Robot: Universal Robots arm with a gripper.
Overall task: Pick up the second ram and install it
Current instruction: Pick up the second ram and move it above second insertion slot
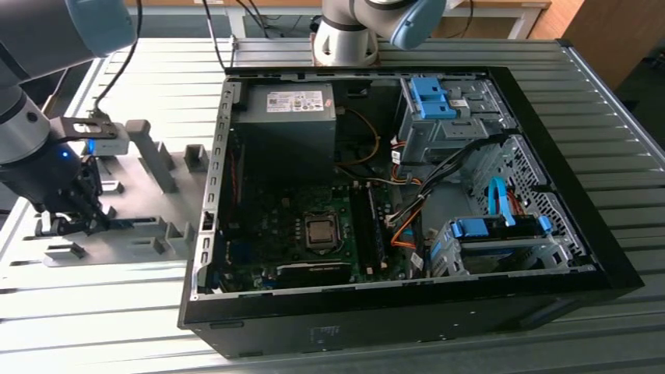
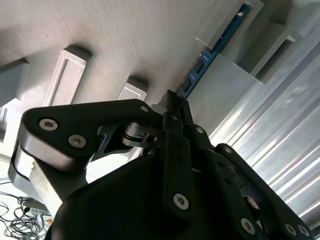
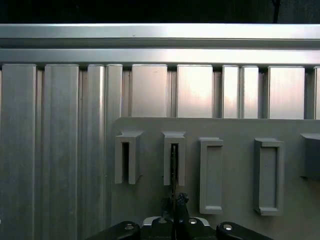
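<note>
One gripper tight on the second ram in its holder

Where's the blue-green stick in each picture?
Exterior view: too small to tell; the pincer is at the grey holders on the exterior view's left.
Second wrist view: the second ram runs from a holder to the pincer.
First wrist view: its thin edge sits in a holder slot, by the pincer.
Shared landmark: the grey holders.

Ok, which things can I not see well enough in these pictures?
- Second ram: in the second wrist view the tool covers its near end and a grey holder part of its far end.
- First wrist view: the ram stands edge-on, faces hidden.
- Motherboard slots: too small in the exterior view to tell whether any is filled.
</note>
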